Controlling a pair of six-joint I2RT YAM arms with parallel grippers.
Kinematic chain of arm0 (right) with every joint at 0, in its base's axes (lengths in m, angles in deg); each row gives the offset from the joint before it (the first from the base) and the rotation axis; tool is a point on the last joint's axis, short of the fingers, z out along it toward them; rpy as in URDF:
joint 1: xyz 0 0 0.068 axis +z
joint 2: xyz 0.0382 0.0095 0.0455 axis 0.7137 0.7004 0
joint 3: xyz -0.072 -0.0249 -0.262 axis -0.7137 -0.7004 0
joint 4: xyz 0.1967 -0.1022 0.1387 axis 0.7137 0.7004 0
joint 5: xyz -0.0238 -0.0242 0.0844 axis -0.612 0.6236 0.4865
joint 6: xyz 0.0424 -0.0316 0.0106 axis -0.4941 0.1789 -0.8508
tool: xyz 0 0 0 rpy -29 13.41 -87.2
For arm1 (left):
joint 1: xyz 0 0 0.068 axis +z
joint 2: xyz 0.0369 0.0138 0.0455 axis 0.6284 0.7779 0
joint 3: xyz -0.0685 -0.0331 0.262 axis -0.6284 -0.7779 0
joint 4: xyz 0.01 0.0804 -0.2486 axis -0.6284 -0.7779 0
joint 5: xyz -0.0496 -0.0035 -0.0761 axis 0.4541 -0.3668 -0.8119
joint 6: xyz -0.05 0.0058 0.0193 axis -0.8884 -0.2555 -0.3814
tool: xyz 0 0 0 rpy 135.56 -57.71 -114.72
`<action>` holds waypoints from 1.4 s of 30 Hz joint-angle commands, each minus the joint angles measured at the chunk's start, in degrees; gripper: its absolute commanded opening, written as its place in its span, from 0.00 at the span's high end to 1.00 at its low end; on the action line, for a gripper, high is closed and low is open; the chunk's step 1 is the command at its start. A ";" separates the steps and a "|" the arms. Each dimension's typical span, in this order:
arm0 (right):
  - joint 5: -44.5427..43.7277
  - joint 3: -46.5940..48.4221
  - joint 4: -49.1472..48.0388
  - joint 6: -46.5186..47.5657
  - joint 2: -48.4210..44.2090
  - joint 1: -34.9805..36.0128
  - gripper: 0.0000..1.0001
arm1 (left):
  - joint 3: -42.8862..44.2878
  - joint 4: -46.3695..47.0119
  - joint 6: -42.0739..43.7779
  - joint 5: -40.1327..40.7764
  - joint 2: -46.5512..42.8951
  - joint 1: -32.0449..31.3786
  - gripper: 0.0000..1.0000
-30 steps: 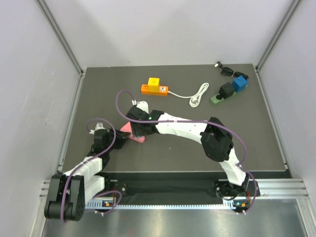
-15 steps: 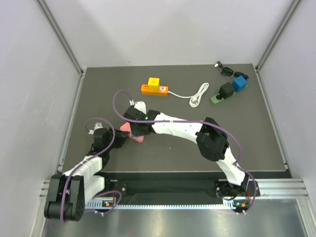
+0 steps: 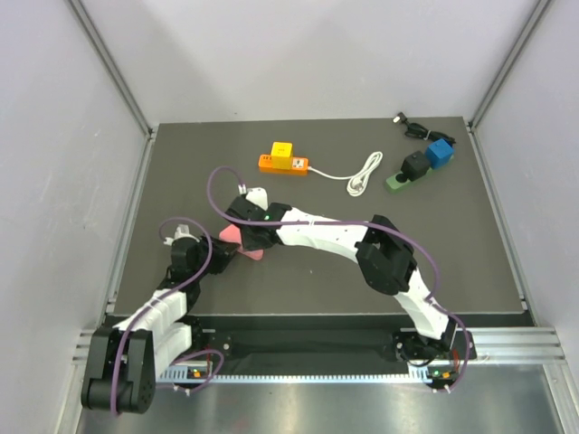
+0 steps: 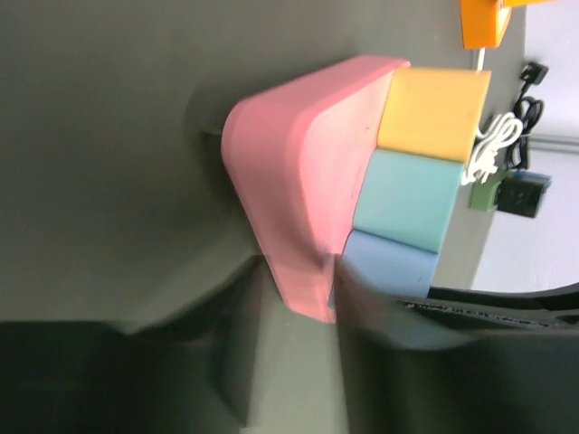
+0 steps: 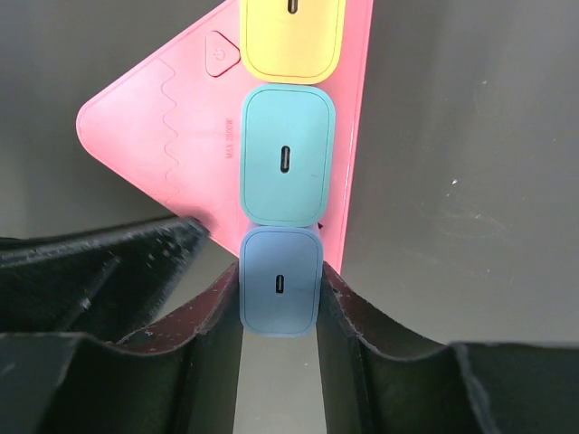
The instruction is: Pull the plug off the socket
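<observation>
Looking down from above, two black-and-white robot arms meet over the near-left part of a dark table (image 3: pixel 470 244). Between them lies a pink socket (image 3: pixel 230 234), a flat triangular block with rounded corners, mostly hidden under the arms in this view.

The right wrist camera shows three square plugs seated in a row along one edge of the socket: a yellow plug (image 5: pixel 289 36) at the far end, a teal plug (image 5: pixel 286 155) in the middle and a blue plug (image 5: pixel 279 281) nearest the camera. The right gripper (image 5: pixel 279 303) has its two black fingers (image 5: pixel 215 312) pressed against opposite sides of the blue plug, gripping it narrowly. The plug is fully seated in the socket.

The left wrist camera shows the left gripper (image 4: pixel 298 303) pinching a corner of the socket's pink body just beside the blue plug, its jaws drawn close together on it.

Well apart, toward the far side of the table, sit an orange power strip (image 3: pixel 283 163) with a yellow block on top, a coiled white cable (image 3: pixel 365 172), a green socket (image 3: pixel 396 182) carrying a black plug, a blue cube (image 3: pixel 441 152) and a black cable (image 3: pixel 412 127).
</observation>
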 commanded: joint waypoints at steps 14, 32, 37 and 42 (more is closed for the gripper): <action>7.67 -7.63 -7.20 -0.43 -6.48 -2.95 0.78 | -2.52 3.99 2.31 -0.55 0.87 0.32 0.27; 9.96 -7.20 -8.26 0.36 -6.48 -3.21 0.76 | -0.32 22.78 -1.46 -1.85 19.75 0.41 0.38; 10.31 -7.29 -8.35 0.53 -6.48 -3.21 0.76 | -0.23 25.17 -1.03 -2.56 22.14 0.41 0.53; 9.61 -7.11 -8.35 0.10 -6.13 -3.30 0.71 | -0.94 22.98 0.55 -1.59 19.95 0.41 0.74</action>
